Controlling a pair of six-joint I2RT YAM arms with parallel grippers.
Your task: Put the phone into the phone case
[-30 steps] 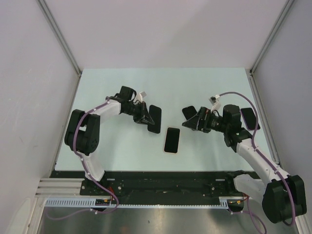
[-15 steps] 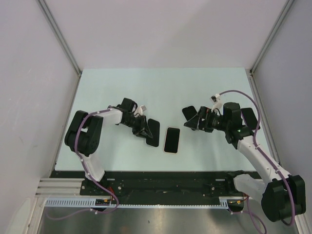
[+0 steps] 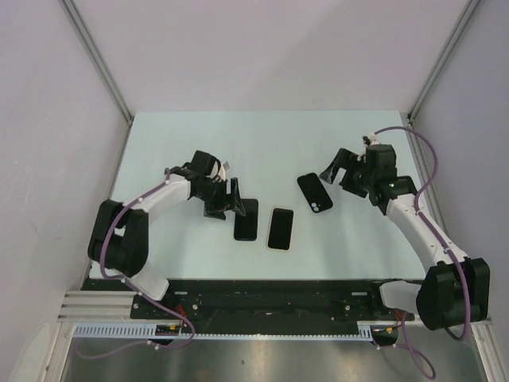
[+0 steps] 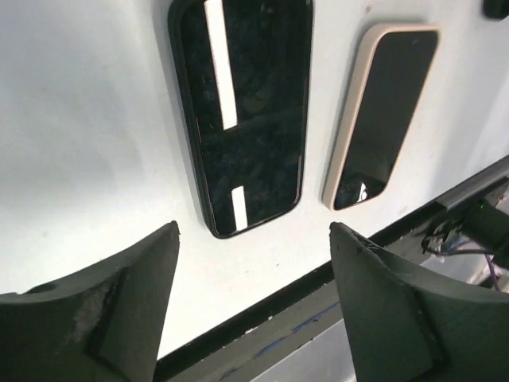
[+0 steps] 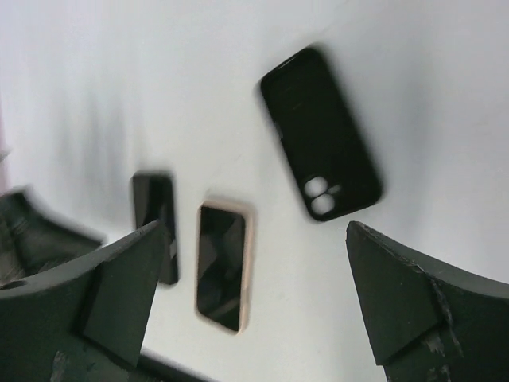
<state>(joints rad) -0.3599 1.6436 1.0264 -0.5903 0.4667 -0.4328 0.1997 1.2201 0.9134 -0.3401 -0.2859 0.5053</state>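
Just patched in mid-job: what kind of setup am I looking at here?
Most likely a lab robot test cell: plain white panel walls on aluminium posts box in a pale table, with a black phone case, a black phone and a beige-edged phone laid out.

light: bright, even, overhead | shadows: faint | glare: strip reflections on phone | right wrist: motion-blurred
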